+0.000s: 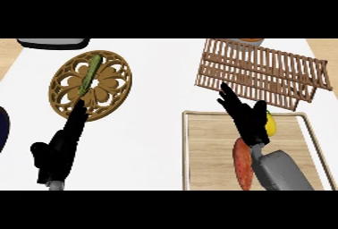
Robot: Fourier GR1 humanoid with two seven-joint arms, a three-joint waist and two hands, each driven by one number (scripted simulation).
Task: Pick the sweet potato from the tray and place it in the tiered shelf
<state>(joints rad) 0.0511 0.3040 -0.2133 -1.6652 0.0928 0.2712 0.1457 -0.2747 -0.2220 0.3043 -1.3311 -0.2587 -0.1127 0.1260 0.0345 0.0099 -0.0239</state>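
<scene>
An orange sweet potato [242,163] lies on the wooden tray [210,152] at the lower right, partly covered by my right forearm. My right hand [245,117] hovers open above the tray's upper part, fingers straight and pointing up-left toward the slatted wooden tiered shelf [264,74]. The sweet potato sits just below and left of the wrist, apart from the fingers. A yellow item [271,124] peeks out right of the hand. My left hand [63,145] rests open at the lower left, its fingertips reaching the rim of a round carved trivet [92,85].
A green vegetable [90,74] lies across the trivet. A dark tray [52,43] shows at the top left edge, a dark round object [2,129] at the left edge. An orange item [249,40] sits behind the shelf. White counter [158,134] lies between trivet and tray.
</scene>
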